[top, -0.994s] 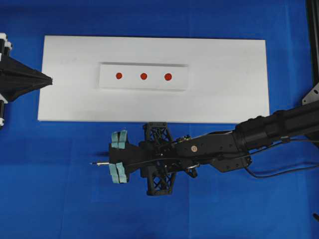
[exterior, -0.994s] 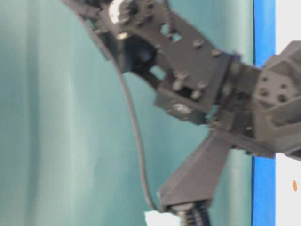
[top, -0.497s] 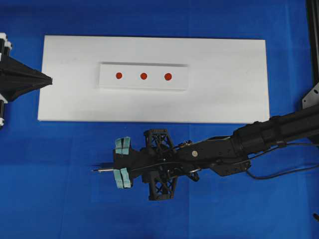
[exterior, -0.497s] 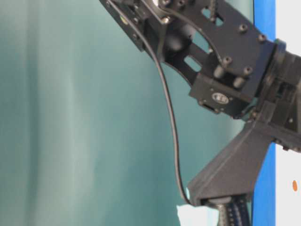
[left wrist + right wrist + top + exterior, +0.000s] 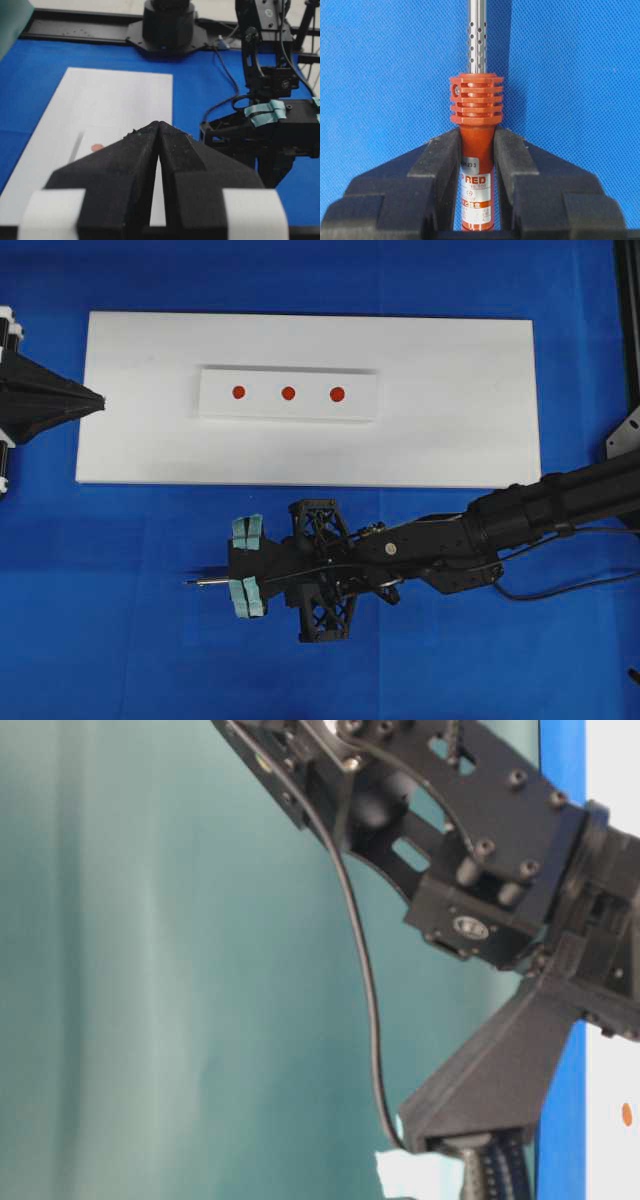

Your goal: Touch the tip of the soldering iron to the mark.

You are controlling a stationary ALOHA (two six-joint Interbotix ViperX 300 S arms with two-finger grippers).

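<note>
So, progress check: the pickup part is done, the letting go isn't. My right gripper (image 5: 476, 150) is clamped on the soldering iron (image 5: 476, 145), both pads squeezing the red-orange handle just behind the ribbed collar, with the perforated metal shaft sticking straight out ahead of my fingers. From overhead the iron points away from my wrist, out over bare blue cloth (image 5: 120, 640), and the tip (image 5: 187, 583) is just a thin dark sliver past the teal-taped fingers.

What's left is basically the release. The three red marks (image 5: 288, 393) sit on a small raised white strip on the white board (image 5: 450, 440), and that's well off to the side of my gripper, nowhere near the tip. I'd guess I need to open my right gripper and leave the iron on the blue cloth.

My left gripper (image 5: 158, 131) is closed on nothing, parked at the board's short edge. The cord (image 5: 362, 970) trails back along my arm.
</note>
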